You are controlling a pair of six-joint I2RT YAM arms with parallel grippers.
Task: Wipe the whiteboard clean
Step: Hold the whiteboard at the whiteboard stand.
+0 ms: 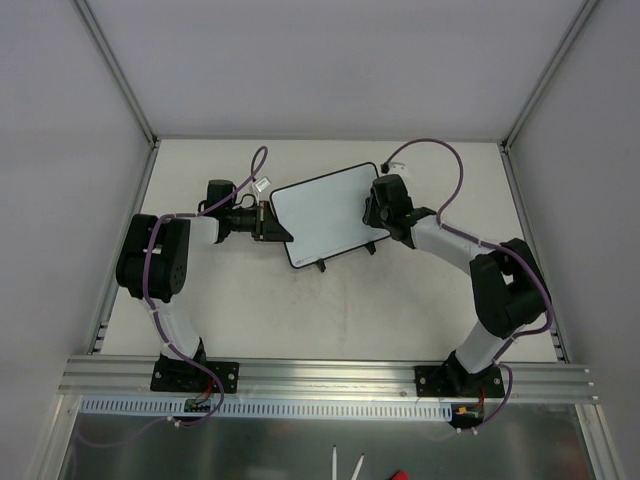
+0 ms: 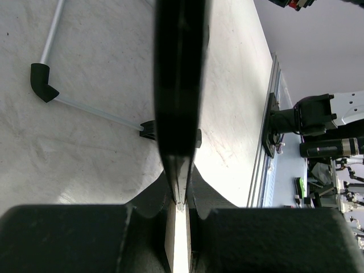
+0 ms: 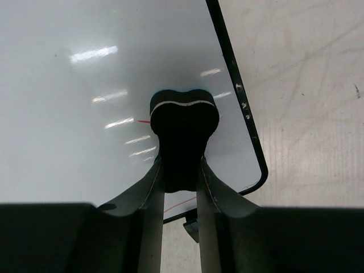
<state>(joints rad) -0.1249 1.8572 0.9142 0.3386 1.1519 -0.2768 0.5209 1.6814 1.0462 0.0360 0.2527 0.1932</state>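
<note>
The whiteboard lies tilted at the middle back of the table, its face almost all white. My left gripper is shut on the board's left edge. In the left wrist view that black rim runs edge-on into the pinched jaws of the left gripper. My right gripper is over the board's right end, shut on a black bone-shaped eraser that rests against the whiteboard. Thin red marks remain near the board's lower edge, beside a black foot.
Purple cables loop over the back of the table. An aluminium rail carries both arm bases at the near edge. Grey walls with metal posts enclose the table on three sides. A frame rod with a black elbow lies beyond the board.
</note>
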